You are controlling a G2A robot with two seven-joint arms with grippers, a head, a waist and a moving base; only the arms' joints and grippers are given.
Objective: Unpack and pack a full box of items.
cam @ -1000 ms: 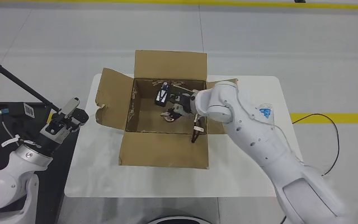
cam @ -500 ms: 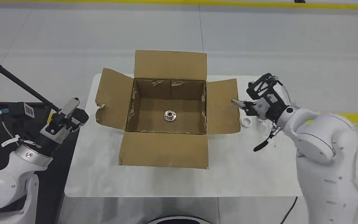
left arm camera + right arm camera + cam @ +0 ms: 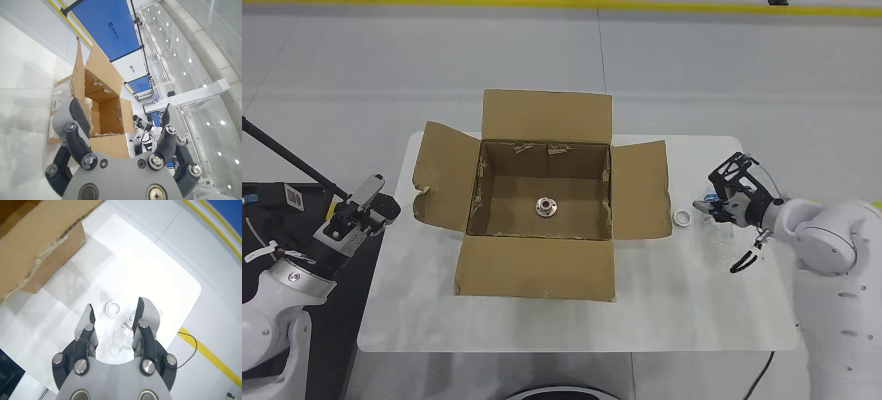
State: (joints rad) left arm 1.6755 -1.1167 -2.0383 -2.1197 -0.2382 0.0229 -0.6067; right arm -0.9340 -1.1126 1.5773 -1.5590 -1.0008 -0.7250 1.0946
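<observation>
The right gripper [image 3: 115, 303] is held spread over a bottle [image 3: 122, 336] at three o'clock of the box [image 3: 537, 268]; the left gripper [image 3: 121, 103] is likewise spread.

A white surface [image 3: 692, 300] with rounded corners stands on a pale grey floor [image 3: 742, 60] marked with yellow lines [image 3: 782, 210] and thin dark seams. Blue panels [image 3: 113, 28] on black frames line the hall beyond, under a high white ceiling [image 3: 208, 28] dotted with round lights [image 3: 177, 39]
</observation>
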